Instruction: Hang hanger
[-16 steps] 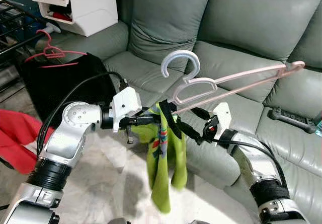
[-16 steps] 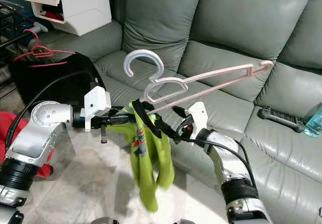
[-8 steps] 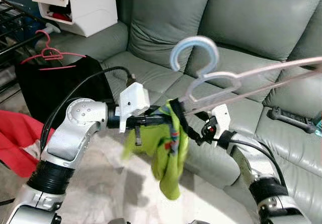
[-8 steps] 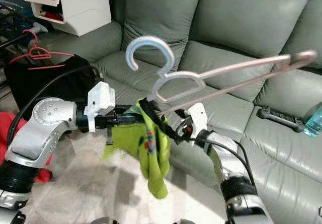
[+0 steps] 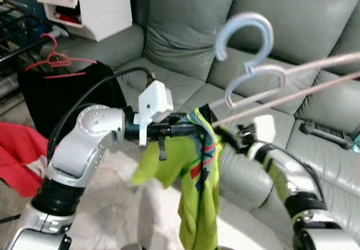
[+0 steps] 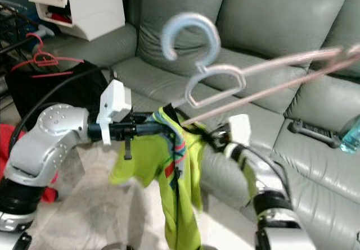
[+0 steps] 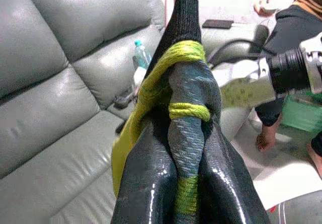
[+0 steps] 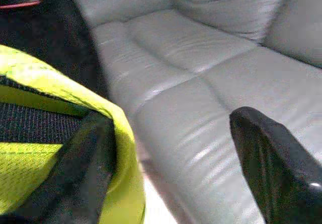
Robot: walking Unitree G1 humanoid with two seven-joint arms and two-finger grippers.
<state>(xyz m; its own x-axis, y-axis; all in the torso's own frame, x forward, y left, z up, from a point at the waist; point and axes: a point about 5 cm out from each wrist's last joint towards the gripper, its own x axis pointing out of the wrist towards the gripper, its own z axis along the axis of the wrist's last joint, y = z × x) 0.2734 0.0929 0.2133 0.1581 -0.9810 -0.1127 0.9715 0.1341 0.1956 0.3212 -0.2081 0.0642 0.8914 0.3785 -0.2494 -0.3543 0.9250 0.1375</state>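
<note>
A pale pink hanger [image 5: 264, 76] with a light blue hook [image 5: 244, 28] floats tilted above the sofa, its long bars running off to the right. A lime green garment [image 5: 197, 205] hangs from its near end. My left gripper [image 5: 188, 127] is shut on the garment's bunched collar [image 7: 188, 108], and a thin rod rises just beyond the cloth. My right gripper [image 5: 228, 135] sits just right of the garment under the hanger's bar. Its fingers [image 8: 271, 153] stand apart, green cloth lying against one of them, sofa seat showing between.
A grey leather sofa [image 5: 185, 19] lies ahead. A white storage box [image 5: 93, 5] sits on its left arm. A red hanger [image 5: 53, 59] holds a black garment [image 5: 67, 92], with red cloth [image 5: 22, 154] on the floor. A black object [image 5: 323, 132] lies on the right seat. A person [image 7: 297, 32] sits nearby.
The hanger has risen and moved right, its hook now higher in view. The left arm lifted, the right one sank, and both shifted right with it. The garment swung and now hangs longer.
</note>
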